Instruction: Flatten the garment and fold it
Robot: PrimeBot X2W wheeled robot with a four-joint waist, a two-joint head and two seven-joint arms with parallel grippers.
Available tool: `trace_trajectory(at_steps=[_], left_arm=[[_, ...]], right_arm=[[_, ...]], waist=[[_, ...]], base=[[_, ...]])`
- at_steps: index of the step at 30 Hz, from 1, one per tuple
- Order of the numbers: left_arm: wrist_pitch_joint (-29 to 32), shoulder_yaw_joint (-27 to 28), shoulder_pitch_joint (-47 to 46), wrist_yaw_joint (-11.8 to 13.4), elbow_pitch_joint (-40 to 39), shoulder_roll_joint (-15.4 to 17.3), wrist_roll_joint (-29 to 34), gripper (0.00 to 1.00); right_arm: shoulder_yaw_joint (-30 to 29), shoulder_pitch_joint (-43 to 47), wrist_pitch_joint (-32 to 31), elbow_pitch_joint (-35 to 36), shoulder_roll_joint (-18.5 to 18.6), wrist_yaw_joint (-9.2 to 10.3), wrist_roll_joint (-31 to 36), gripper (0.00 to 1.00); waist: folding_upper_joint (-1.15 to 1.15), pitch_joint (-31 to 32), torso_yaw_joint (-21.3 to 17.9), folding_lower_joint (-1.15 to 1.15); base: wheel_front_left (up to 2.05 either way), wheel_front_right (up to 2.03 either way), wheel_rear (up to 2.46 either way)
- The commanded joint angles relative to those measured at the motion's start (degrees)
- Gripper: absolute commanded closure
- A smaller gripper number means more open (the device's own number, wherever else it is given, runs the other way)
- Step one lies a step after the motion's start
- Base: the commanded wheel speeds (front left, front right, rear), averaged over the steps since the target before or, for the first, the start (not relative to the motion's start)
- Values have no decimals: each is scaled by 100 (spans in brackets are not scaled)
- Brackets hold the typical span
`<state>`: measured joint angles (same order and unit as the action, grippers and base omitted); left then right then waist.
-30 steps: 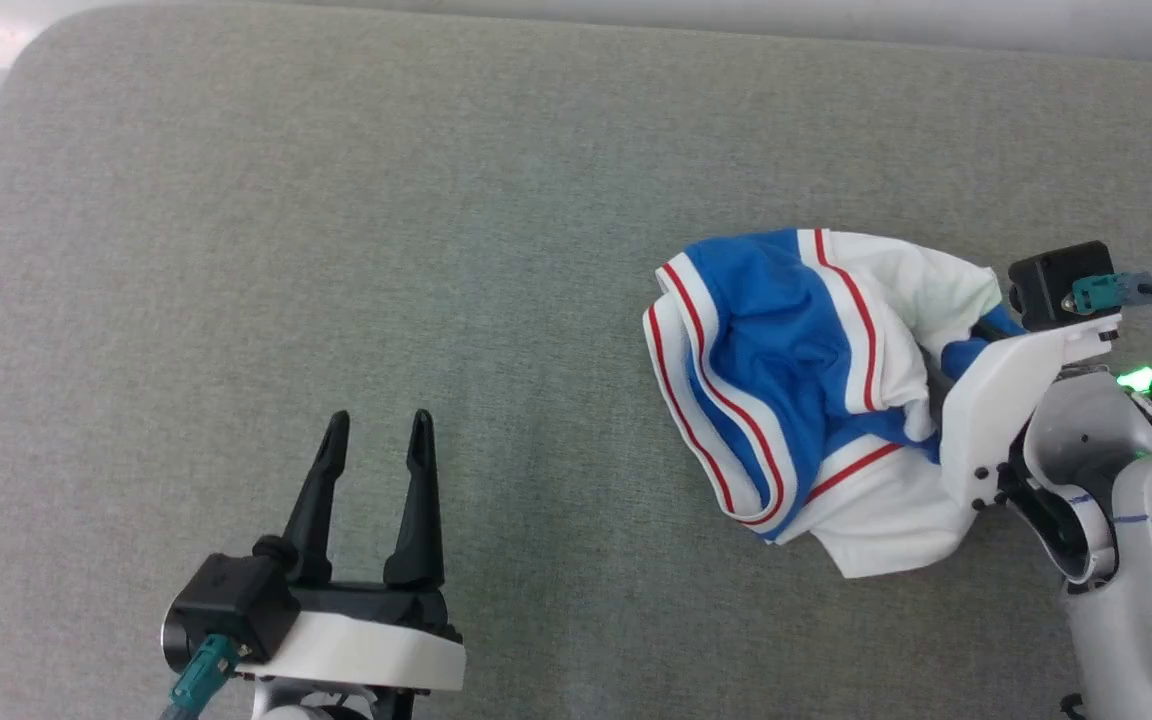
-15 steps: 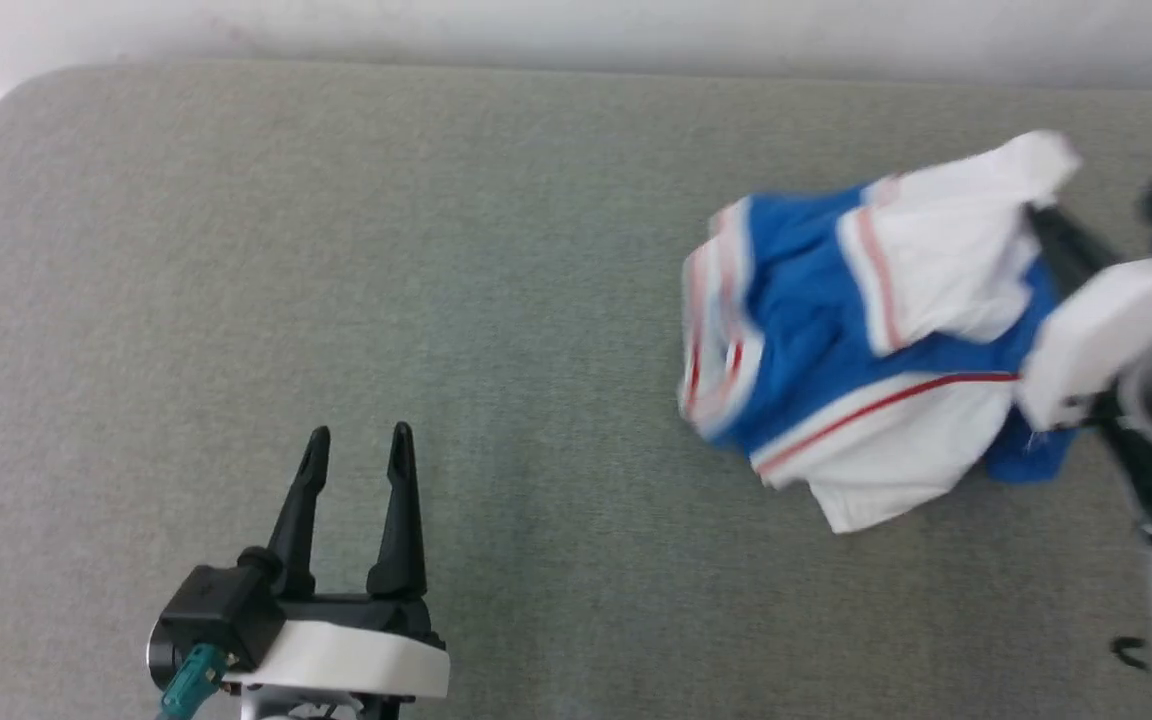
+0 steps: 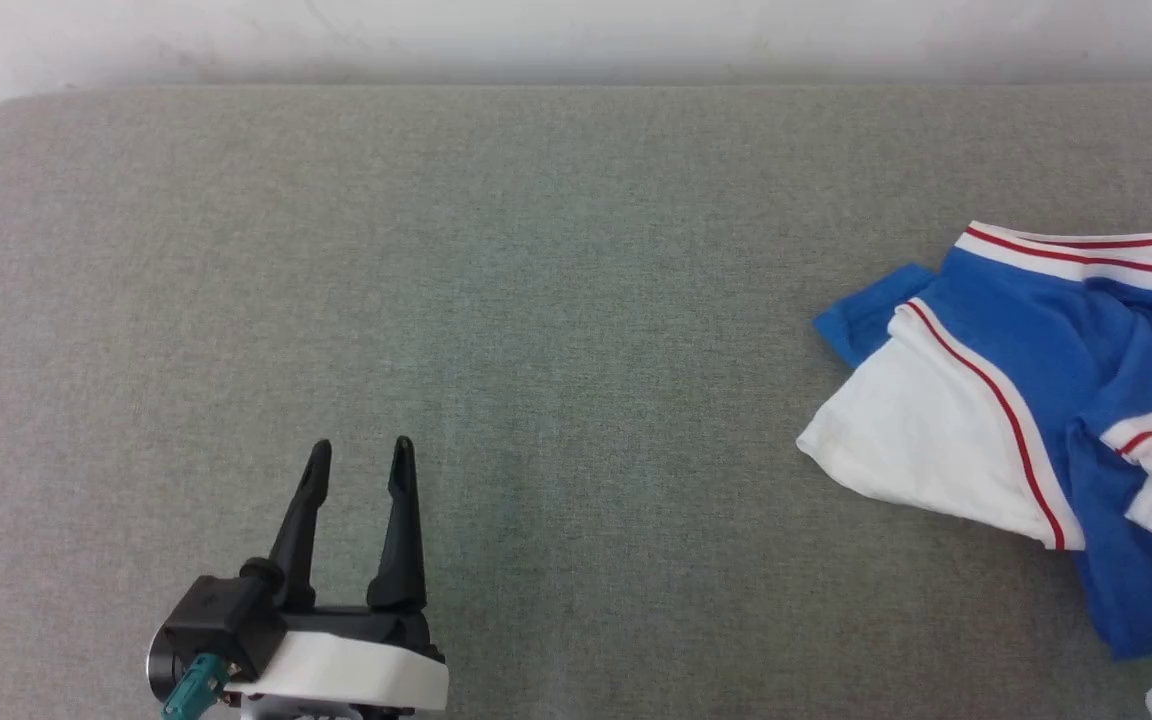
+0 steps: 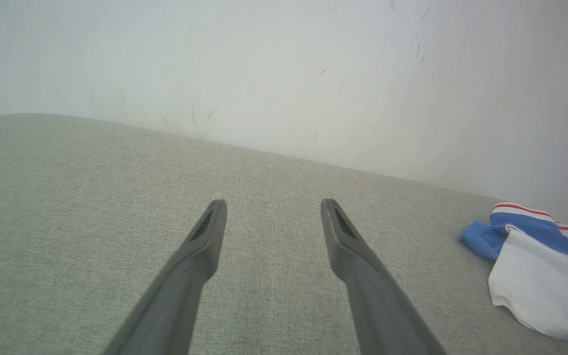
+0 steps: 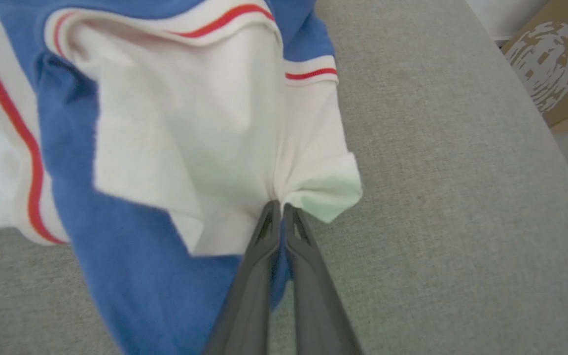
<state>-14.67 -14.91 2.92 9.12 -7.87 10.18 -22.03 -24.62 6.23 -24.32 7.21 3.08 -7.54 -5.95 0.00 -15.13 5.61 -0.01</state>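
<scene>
Shirt (image 3: pixel 1016 340): soft knit cloth, royal blue with white panels and thin red stripes along the white bands; crumpled, its folds lying over one another

Shirt's place: on the desk (image 3: pixel 536 300) at the robot's right, running past the right edge of the head view; a white flap points toward the middle of the desk, and a small blue corner sticks out just beside it

Right gripper (image 5: pixel 281 207): two long dark tapered fingers, jaws clenched on a bunched white fold of the shirt; the cloth puckers into tight creases at the pinch; whether that part is lifted off the desk I cannot tell

Left gripper (image 3: pixel 360 446): dark fingers on a black and white base, jaws released and spread apart, desk cover showing between them; low at the left of the head view, well apart from the shirt

Desk cover: grey-green woven cloth, matte, with a fine even grain; the far left corner is rounded, and the edge curves in the right wrist view

Wall (image 3: pixel 536 40): pale, whitish, with small scuffs and scratches, rising right behind the far edge of the desk

Box (image 5: pixel 550 64): brown cardboard with a white print, beyond the curved edge of the desk
</scene>
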Motion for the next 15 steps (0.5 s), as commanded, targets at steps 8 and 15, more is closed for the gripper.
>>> trace_trajectory(at_steps=[8,15], left_arm=[[39,-13,12,-12,-8,63,16,0],[32,-37,28,-3,-36,41,-13,0]], right_arm=[[407,-472,403,472,-18,5,51,0],[1536,-673,-148,1472,23,5,168,0]], waist=[[0,111,38,1],[0,121,228,1]], base=[[0,0,0],[0,0,0]])
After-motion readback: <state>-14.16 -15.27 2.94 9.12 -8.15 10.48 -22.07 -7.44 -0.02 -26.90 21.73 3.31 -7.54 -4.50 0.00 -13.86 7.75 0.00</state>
